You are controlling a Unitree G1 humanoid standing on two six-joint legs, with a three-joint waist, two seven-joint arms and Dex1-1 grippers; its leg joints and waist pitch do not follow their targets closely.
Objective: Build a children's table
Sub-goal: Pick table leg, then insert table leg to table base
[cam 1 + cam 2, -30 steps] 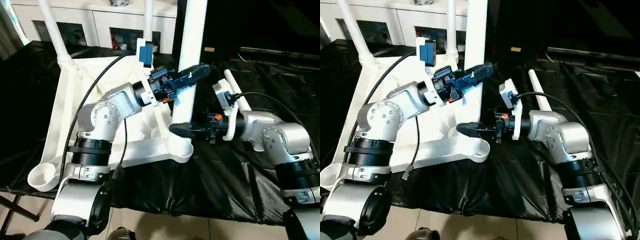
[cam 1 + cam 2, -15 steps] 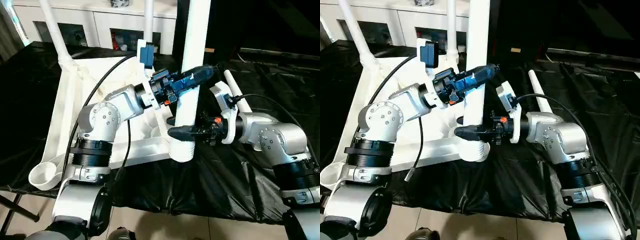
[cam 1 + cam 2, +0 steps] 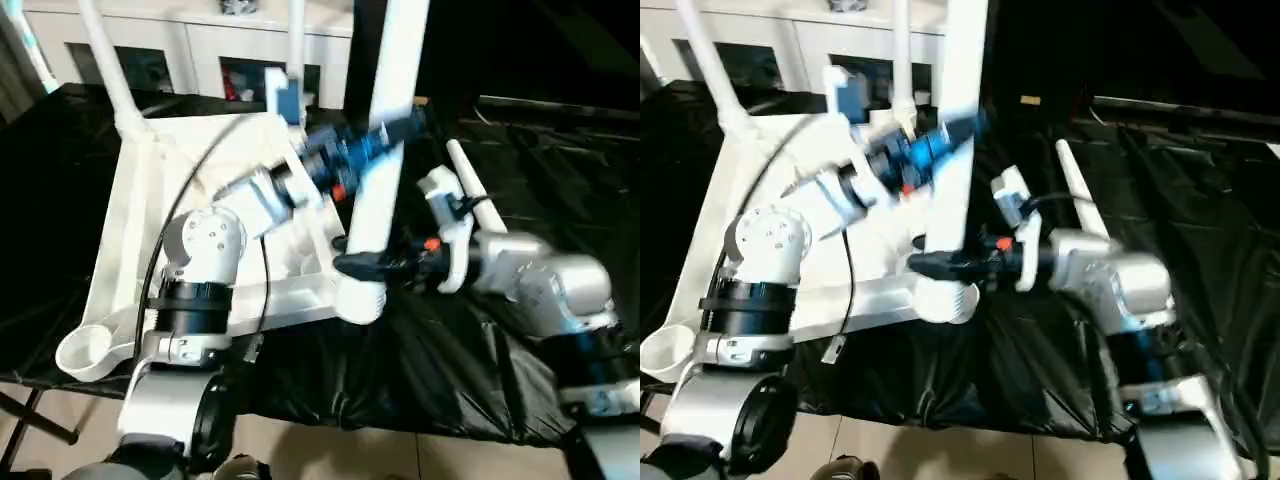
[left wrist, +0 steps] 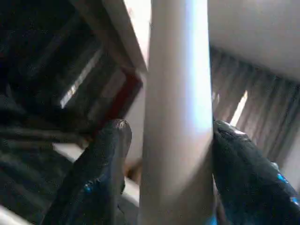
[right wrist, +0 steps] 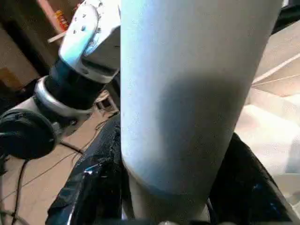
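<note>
The white tapered leg (image 3: 385, 150) stands nearly upright at the near corner of the inverted white tabletop (image 3: 200, 190), its ribbed lower end (image 3: 360, 300) just off that corner's edge, over the black-draped table (image 3: 480, 350). The left gripper (image 3: 375, 140) is opening around the leg partway up; the right gripper (image 3: 365, 265) is clamped on it lower down, just above the ribbed end. Two other legs (image 3: 110, 70) rise from the tabletop's far sockets. A fourth leg (image 3: 475, 195) lies on the cloth beside the right arm.
</note>
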